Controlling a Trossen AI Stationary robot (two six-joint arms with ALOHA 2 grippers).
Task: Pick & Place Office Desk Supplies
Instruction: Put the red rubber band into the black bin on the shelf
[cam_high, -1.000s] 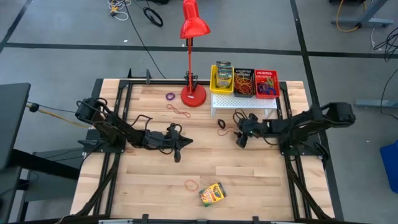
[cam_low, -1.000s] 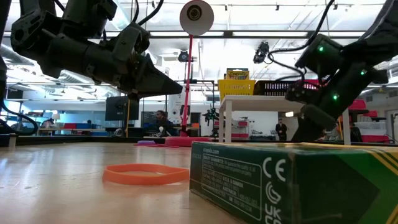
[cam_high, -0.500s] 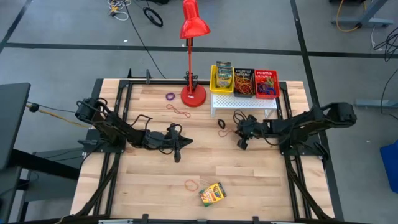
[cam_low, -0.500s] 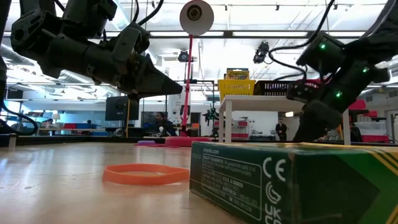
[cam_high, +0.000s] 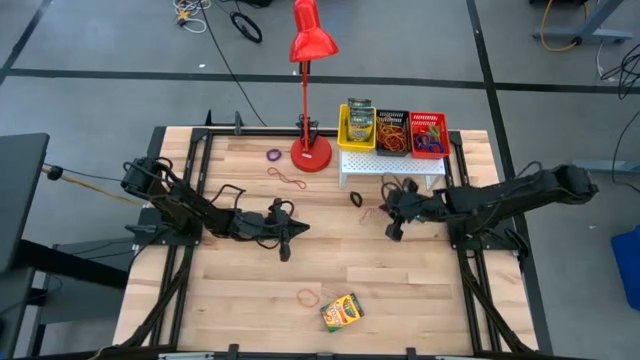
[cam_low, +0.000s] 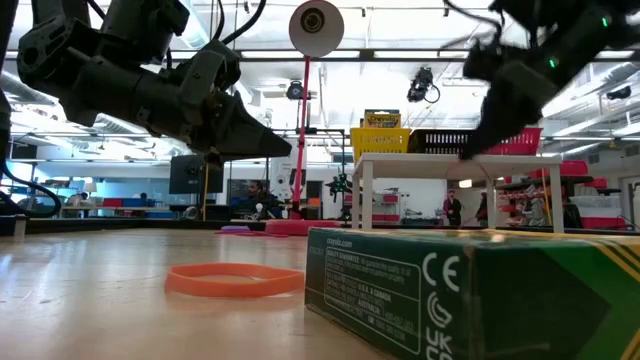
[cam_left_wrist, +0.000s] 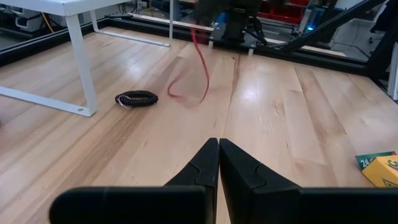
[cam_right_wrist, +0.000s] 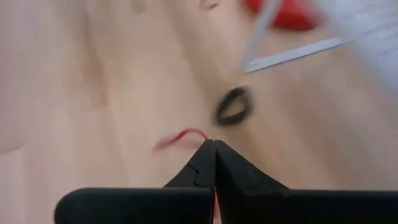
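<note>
Overhead and wrist views of two arms at a wooden table (cam_high: 250, 300). The right gripper (cam_high: 391, 210) stands just in front of the white perforated stand (cam_high: 392, 166), its jaws pressed together on a red rubber band (cam_left_wrist: 198, 68). In the left wrist view the band hangs from that gripper as a long, slack loop whose lower end hangs clear of the boards; its long axis therefore runs close to vertical, from the jaws down towards the table. A black rubber band (cam_high: 357, 199) lies flat just beside it, near a stand leg.

The three small bins on top of the stand, yellow (cam_high: 357, 128), black (cam_high: 391, 131) and red (cam_high: 428, 133), lie up and back from the right gripper, near but higher. The coming move probably turns on this offset: the loop must be lifted clear of the stand's edge before it is carried back over a bin.

The left gripper (cam_high: 287, 231) waits at mid-table with its jaws together and empty. An orange rubber band (cam_high: 309, 296) and a crayon box (cam_high: 342, 312) lie near the front edge, touching or nearly so, nearer the left arm than the right.
</note>
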